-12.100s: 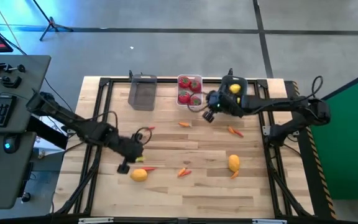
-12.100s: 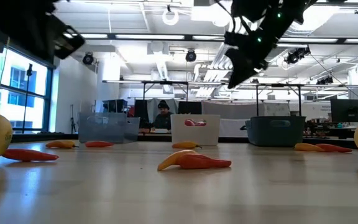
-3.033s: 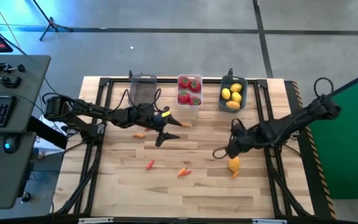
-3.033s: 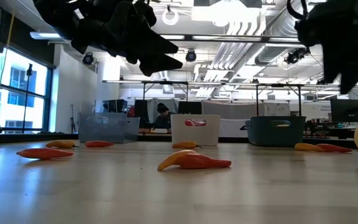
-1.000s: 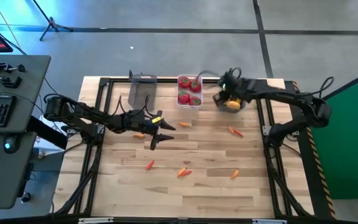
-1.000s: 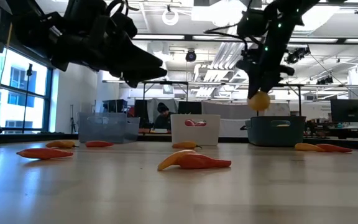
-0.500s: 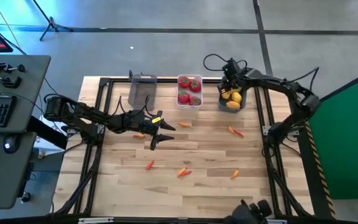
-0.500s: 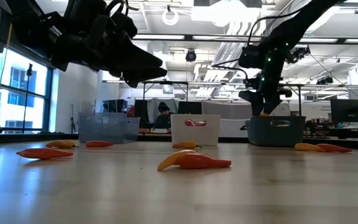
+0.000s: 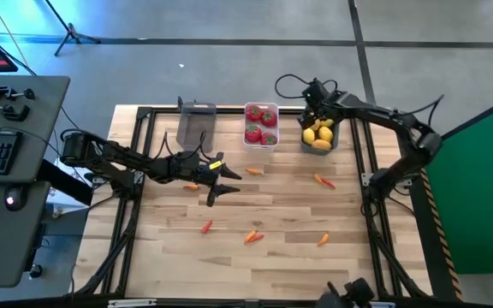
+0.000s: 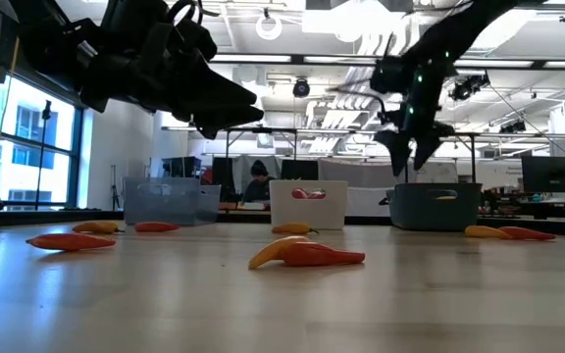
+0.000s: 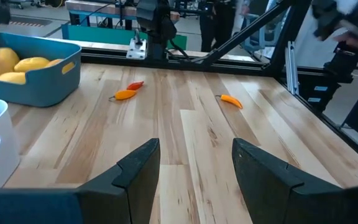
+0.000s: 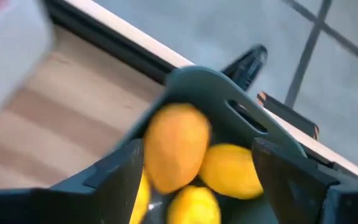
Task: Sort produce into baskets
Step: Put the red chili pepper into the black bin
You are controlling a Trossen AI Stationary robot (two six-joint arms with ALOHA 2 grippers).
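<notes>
In the high view the tomatoes [image 9: 261, 124] are all in the white basket [image 9: 261, 112] and the lemons [image 9: 318, 135] lie in the teal basket [image 9: 306, 130], so these two sorts look finished. The grey basket [image 9: 197, 125] seems to hold nothing, and the small peppers [image 9: 252, 237] lie scattered on the table [image 9: 272, 265], so I judge that part of the task is not yet done. The right gripper [image 9: 316, 101] is above the teal basket, and the left gripper [image 9: 222, 183] hangs over the table near one pepper [image 9: 193, 186]. The low view shows what is hidden from above: the height of the arms (both are clearly off the wood), and a person [image 10: 255, 182] sitting far behind the baskets. In the left wrist view the fingers [image 11: 138, 169] stand wide apart with nothing between them, and three peppers lie well ahead on the wood. In the right wrist view the fingers [image 12: 294, 176] are spread wide and empty, with the lemons directly under them in the basket.
</notes>
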